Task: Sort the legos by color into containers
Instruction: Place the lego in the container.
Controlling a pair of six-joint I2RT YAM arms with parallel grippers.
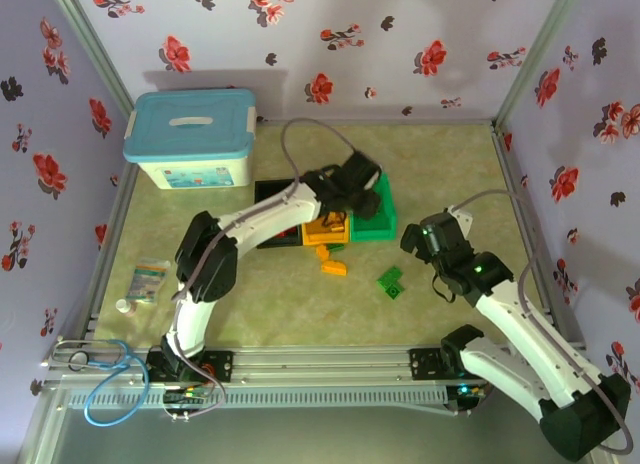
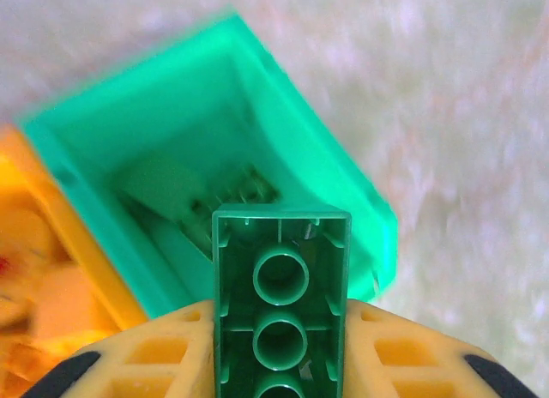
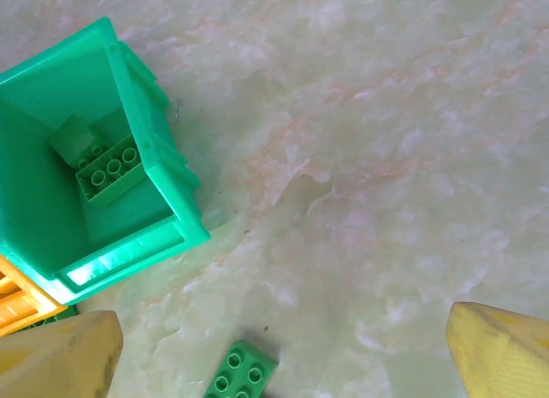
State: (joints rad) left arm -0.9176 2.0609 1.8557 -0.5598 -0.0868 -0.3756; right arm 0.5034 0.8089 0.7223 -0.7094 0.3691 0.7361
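One green brick [image 2: 280, 304] sits clamped in the left gripper [image 2: 280, 368] over the green bin [image 3: 146, 158], which holds two green legos [image 3: 107, 171]. Three bins stand in a row: black bin [image 1: 270, 192] left, orange bin [image 1: 325, 227] middle, green right. The right gripper [image 3: 283, 351] is spread wide and empty, near two loose green legos [image 3: 240, 372].

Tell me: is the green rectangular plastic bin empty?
Not empty: the green plastic bin holds green studded bricks lying on its bottom.

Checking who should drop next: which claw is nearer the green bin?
Left. The left claw hangs over the green bin, shut on a green brick; the right claw stands open over the table beside it.
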